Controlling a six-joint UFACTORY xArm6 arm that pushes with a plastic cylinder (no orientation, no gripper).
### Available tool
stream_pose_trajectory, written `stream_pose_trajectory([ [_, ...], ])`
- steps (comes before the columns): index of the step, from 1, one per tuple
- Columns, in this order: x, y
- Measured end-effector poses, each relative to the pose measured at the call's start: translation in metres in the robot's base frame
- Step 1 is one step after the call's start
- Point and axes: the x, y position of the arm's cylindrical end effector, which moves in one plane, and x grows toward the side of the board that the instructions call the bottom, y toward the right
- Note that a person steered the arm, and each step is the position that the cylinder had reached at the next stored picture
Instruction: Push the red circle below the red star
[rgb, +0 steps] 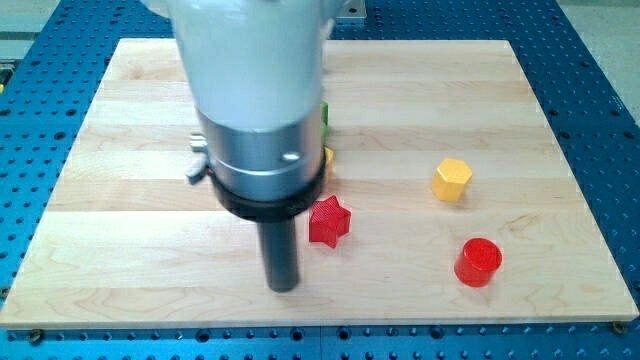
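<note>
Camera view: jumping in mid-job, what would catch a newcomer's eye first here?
The big pale arm housing fills the view's top left, its dark rod ending at my tip near the board's bottom edge. Just right of the rod sits the red star. Farther right lie the red circle and, above it, a yellow hexagon block.

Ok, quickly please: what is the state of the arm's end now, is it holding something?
No gripper here: my tip holds nothing, touches no block, left of the red star.
</note>
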Motion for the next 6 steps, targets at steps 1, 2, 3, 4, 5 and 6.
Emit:
stream_pose_trajectory([
  [1,-0.035,0.032],
  [2,-0.064,0.033],
  [3,-0.051,0.031],
  [4,-0.034,0.1],
  [5,-0.078,0.145],
  [6,-0.073,0.201],
])
